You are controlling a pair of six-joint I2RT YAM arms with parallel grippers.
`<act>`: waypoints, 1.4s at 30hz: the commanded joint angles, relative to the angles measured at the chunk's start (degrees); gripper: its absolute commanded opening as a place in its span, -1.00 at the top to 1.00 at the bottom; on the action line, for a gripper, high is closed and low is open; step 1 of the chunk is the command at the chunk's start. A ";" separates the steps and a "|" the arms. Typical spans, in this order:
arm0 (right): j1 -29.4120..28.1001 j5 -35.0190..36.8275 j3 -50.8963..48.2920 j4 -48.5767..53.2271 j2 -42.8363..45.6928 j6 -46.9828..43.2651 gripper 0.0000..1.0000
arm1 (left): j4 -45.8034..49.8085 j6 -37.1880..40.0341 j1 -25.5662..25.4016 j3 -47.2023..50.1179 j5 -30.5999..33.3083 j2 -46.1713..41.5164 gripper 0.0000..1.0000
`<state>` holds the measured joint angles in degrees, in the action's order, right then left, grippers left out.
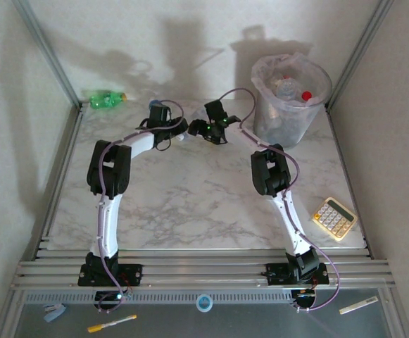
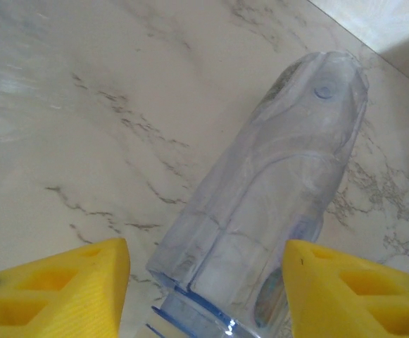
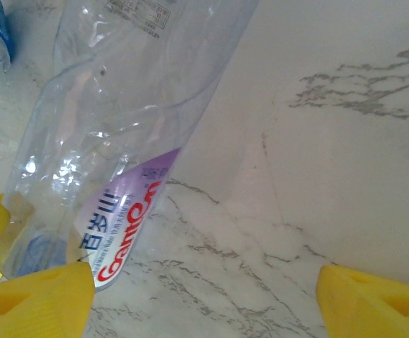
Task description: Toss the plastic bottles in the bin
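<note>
Bin point(image 1: 289, 124) holds few bottles point(image 1: 286, 86), one with red cap. Green bottle point(image 1: 107, 99) far left of bin. Left gripper point(image 2: 204, 282) around clear bottle point(image 2: 274, 176), left of bin; squeeze unclear. Right gripper point(image 3: 204, 285) wide open.

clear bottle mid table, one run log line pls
left gripper: open around clear bottle | right gripper: open beside it | bin: bottles inside | green bottle: on table

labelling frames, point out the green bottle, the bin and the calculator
green bottle point(image 1: 105, 99), top external view, middle of its body
bin point(image 1: 288, 123), top external view, front wall
calculator point(image 1: 334, 217), top external view, keypad
</note>
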<state>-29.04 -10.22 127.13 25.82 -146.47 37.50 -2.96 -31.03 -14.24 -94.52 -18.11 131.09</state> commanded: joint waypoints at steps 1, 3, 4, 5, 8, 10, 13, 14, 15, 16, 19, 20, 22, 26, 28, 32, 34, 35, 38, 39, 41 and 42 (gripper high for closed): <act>1.01 -2.42 2.48 -0.89 0.23 2.77 -0.67 | 3.91 2.17 -2.04 0.24 0.20 2.59 -0.07; 1.43 -3.19 5.14 0.07 -1.46 3.86 -0.67 | 3.79 2.35 -2.84 0.90 0.27 2.29 -0.02; 1.67 -3.66 5.88 -0.19 -2.02 4.50 -0.67 | 3.68 2.44 -3.28 1.27 0.20 2.10 0.00; 1.83 -3.90 6.11 -0.69 -2.23 5.19 -0.67 | 3.68 2.53 -3.70 1.63 0.18 1.99 0.01; 2.53 -4.18 5.95 -2.59 -2.93 7.59 -0.68 | 3.30 2.29 -4.47 2.89 0.11 1.83 0.11; 2.79 -4.45 7.94 -1.87 -4.20 8.34 -0.68 | 2.66 1.94 -4.98 4.08 -0.04 1.64 0.20; 3.16 -4.61 10.52 -0.46 -5.60 8.93 -0.66 | 1.91 1.68 -5.87 6.20 0.24 1.15 0.22; 3.25 -4.24 10.19 -0.70 -5.37 8.99 -0.67 | 1.63 1.54 -5.96 6.93 0.27 0.83 0.24; 3.20 -4.02 10.06 -0.98 -5.31 9.00 -0.67 | 0.83 1.33 -6.06 7.91 0.03 0.46 0.25; 3.35 -4.10 10.78 -0.89 -5.73 8.87 -0.67 | -0.16 1.17 -6.25 8.84 -0.37 0.00 0.26; 3.36 -4.28 16.25 4.66 -8.27 7.71 -0.65 | -0.76 1.57 -7.38 9.83 -0.96 -0.57 0.29; 3.36 -4.72 16.62 5.27 -8.71 7.82 -0.64 | -0.65 1.98 -7.95 9.86 -0.96 -0.53 0.29; 3.23 -4.96 15.87 5.62 -8.84 7.96 -0.62 | -1.05 2.29 -8.98 10.09 -1.13 -0.82 0.31; 2.74 -4.48 13.93 6.32 -7.70 6.06 -0.59 | -2.04 2.54 -10.59 11.17 -1.40 -1.53 0.32; 2.49 -4.38 13.27 7.21 -6.98 4.99 -0.57 | -2.05 2.83 -11.28 11.70 -1.47 -1.79 0.33; 1.86 -4.00 6.17 6.20 -2.82 3.32 -0.52 | -2.99 2.48 -11.86 13.55 -1.58 -3.12 0.36; 1.49 -3.79 0.23 3.67 0.52 2.87 -0.49 | -4.24 2.29 -11.96 15.64 -1.19 -4.76 0.36; 1.38 -4.04 -1.46 3.28 1.51 2.54 -0.48 | -4.73 2.29 -12.01 16.58 -1.05 -5.43 0.36; 0.67 -2.70 -5.10 3.93 4.73 0.93 -0.47 | -6.00 2.12 -12.02 18.92 -1.61 -8.04 0.36; 0.59 -2.16 -6.82 3.25 6.24 0.74 -0.47 | -6.44 1.85 -12.15 19.76 -1.96 -9.26 0.36; 0.65 -1.73 -9.67 1.72 8.91 0.70 -0.47 | -7.09 1.77 -12.47 21.28 -2.53 -12.02 0.34; 0.62 -1.32 -10.41 1.69 10.05 0.29 -0.48 | -7.15 1.93 -12.68 22.09 -2.56 -13.78 0.32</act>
<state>-27.83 -13.08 118.78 27.70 -140.94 39.57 -11.05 -28.69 -26.22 -74.26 -19.05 122.28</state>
